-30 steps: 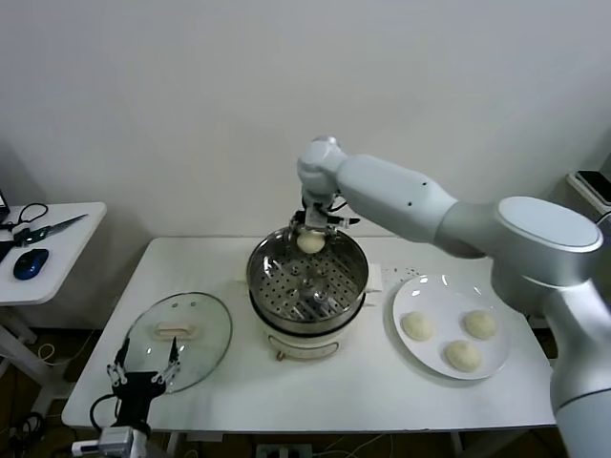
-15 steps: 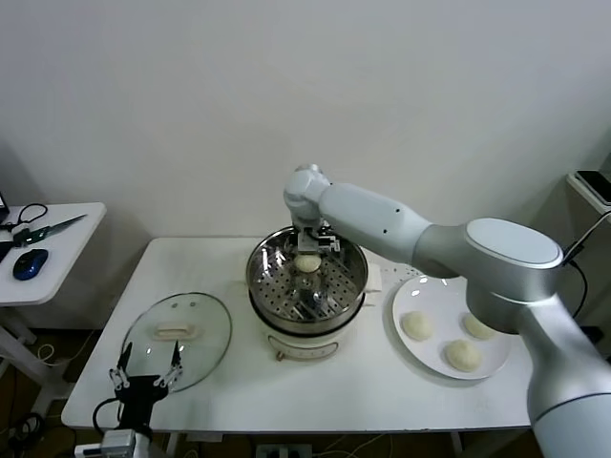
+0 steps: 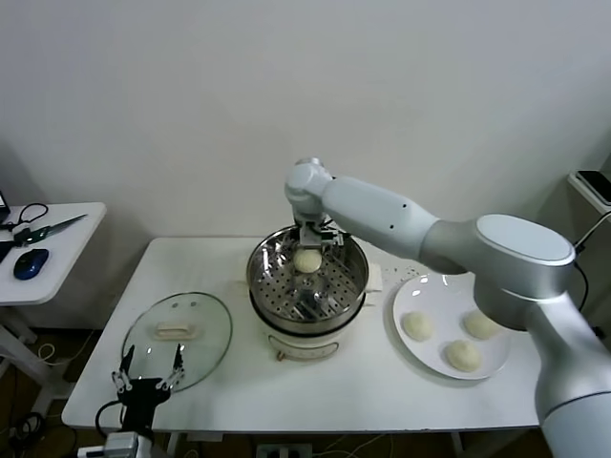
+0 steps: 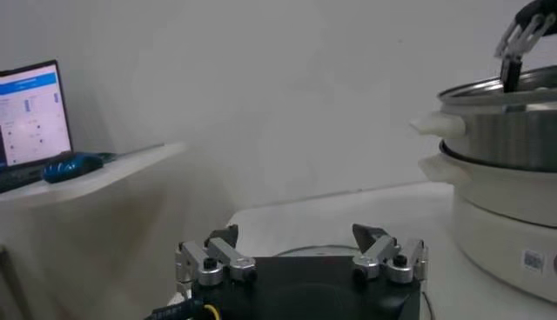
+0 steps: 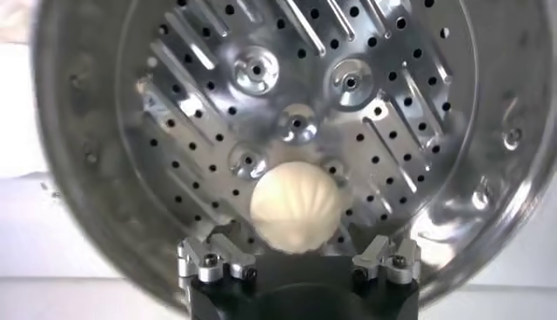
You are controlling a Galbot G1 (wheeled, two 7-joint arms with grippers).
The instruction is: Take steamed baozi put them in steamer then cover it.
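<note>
R pincer (image 3: 307, 237) is hanging over the far rim of the steamer (image 3: 307, 277), centre of the head view, w/ its fingers (image 5: 207, 259) standing apart, open. A baozi (image 3: 307, 260) is sitting just below it on the perforated floor, toward the back of the basket; in the R wrist view that same bun (image 5: 295, 208) is showing between the two spread fingertips, w/ a gap on each side, so nothing is being gripped. The R arm is reaching in from the right side of the frame, across and above the plate.

Steamer basket is resting on a white pot base (image 3: 305, 341), mid-desk. To its right in the head view, a white plate (image 3: 420, 298) is carrying three more baozi (image 3: 416, 326), spaced apart, lower right of the frame.

L pincer (image 3: 146, 375) is sitting idle at the lower left of the head view, at the near desk edge, fingers (image 4: 206, 259) spread open & holding nothing. The cover (image 3: 179, 340) is lying flat on the desk (image 3: 382, 382) just beyond it, left of the steamer and apart from it, white handle up.

Far left of the frame: a separate small side table (image 3: 67, 258) w/ a blue mouse (image 3: 31, 263) & scissors (image 3: 43, 229). L wrist view is also showing a lit laptop screen (image 4: 32, 115) at upper left.
</note>
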